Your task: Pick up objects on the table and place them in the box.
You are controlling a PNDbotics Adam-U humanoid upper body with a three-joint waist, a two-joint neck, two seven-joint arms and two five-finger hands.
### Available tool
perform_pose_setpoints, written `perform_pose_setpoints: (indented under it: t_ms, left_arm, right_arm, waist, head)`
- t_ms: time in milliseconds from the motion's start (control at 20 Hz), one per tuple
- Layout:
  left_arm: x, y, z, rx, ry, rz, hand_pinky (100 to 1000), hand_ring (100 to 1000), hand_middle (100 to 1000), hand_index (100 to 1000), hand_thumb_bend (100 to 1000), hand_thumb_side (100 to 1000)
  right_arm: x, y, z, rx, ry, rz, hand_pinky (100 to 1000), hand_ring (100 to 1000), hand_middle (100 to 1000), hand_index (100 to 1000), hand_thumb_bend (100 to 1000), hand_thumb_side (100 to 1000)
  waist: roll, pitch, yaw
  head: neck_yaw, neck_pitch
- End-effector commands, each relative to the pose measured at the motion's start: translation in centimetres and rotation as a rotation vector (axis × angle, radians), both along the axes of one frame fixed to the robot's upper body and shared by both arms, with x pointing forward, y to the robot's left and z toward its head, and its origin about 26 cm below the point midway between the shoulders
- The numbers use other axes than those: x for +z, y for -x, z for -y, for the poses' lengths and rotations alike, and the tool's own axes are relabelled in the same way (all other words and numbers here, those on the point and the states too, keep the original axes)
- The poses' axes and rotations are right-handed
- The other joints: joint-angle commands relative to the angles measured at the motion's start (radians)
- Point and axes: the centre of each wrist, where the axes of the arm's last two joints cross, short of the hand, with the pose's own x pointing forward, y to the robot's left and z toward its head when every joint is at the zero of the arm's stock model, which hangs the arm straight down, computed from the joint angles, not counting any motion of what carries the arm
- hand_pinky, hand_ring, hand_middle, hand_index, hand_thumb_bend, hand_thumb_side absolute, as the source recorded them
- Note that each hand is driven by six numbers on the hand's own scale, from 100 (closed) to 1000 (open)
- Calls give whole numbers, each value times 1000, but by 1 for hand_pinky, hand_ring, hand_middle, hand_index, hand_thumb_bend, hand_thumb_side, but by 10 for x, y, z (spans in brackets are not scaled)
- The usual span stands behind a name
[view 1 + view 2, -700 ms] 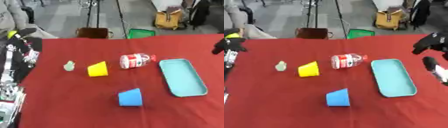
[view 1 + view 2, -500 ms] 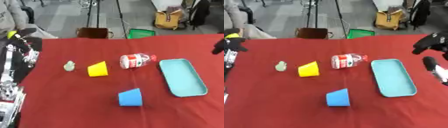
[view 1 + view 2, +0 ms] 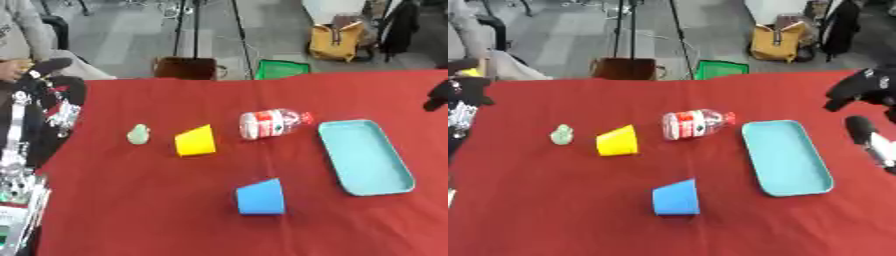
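Note:
A clear plastic bottle point(image 3: 273, 123) with a red label lies on its side in the middle of the red table. Left of it a yellow cup point(image 3: 195, 141) lies tipped over, and further left is a small pale green thing point(image 3: 137, 134). A blue cup point(image 3: 261, 197) lies nearer the front. The shallow teal box point(image 3: 365, 156) is right of the bottle, with nothing in it. My right hand point(image 3: 855, 89) hangs above the table's right edge, fingers relaxed and holding nothing, apart from the box. My left arm point(image 3: 39, 107) lies along the left edge, its hand unclear.
Red cloth point(image 3: 157, 200) covers the whole table. Behind the far edge are a brown box point(image 3: 185, 67), a green crate point(image 3: 282, 69), a tripod and a yellow bag point(image 3: 338, 39) on the floor. A person sits at the far left corner.

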Motion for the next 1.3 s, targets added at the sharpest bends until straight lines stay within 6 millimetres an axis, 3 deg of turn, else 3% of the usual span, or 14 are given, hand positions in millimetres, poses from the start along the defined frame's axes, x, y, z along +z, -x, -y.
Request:
perform_pose_setpoints:
  t_ms: [50,100,350,600,650,700,750,1000,1150,1300]
  left_arm:
    - [8,1,-1,2,-23,23,529,689,771,822,535,546]
    - [8,2,-2,3,-29,19,528,692,772,830,565,471]
    - [5,5,-20,37,-181,-144,561,701,749,862,591,353]
    - [29,2,-40,94,-384,-272,564,701,747,862,593,351]
    - [28,2,-41,98,-412,-306,650,707,688,837,662,328]
    - [24,2,-43,99,-445,-363,650,707,688,837,662,328]
    - [21,-1,-46,100,-479,-413,690,716,675,825,717,353]
    - [18,-25,-54,111,-667,-638,724,729,665,827,772,381]
    - [26,-40,-62,140,-779,-727,763,747,668,824,829,411]
    - [40,-51,-78,184,-896,-790,763,747,668,824,829,411]
  right_arm:
    - [10,1,3,14,20,47,603,627,657,738,224,446]
    - [10,1,3,13,20,47,603,627,657,738,224,447]
    - [11,1,3,16,35,46,603,627,655,738,222,448]
    - [9,1,3,20,32,41,603,627,655,738,222,448]
    - [9,1,3,19,40,39,602,625,653,738,221,448]
    - [8,1,3,22,49,36,602,625,653,738,221,448]
    - [8,0,3,24,54,34,603,625,653,738,221,448]
    - [5,0,1,37,58,25,602,624,652,738,220,449]
    - [4,0,-1,46,56,22,602,623,650,738,220,449]
    - [4,-1,-3,54,52,21,602,623,650,738,220,449]
  waist:
    - [-1,-11,-1]
    - [-1,-11,-1]
    - [12,-19,-8]
    - [7,-21,-9]
    - [14,-23,-15]
    - [20,-27,-22]
    - [23,-30,-26]
    - [25,-40,-40]
    - [20,-41,-50]
    - [13,-40,-58]
  head:
    - [0,-7]
    - [-1,-7]
    - [0,-4]
    - [-2,-4]
    - [1,-9]
    - [5,-11]
    - [8,-11]
    - [15,-13]
    - [20,-14]
    - [25,-15]
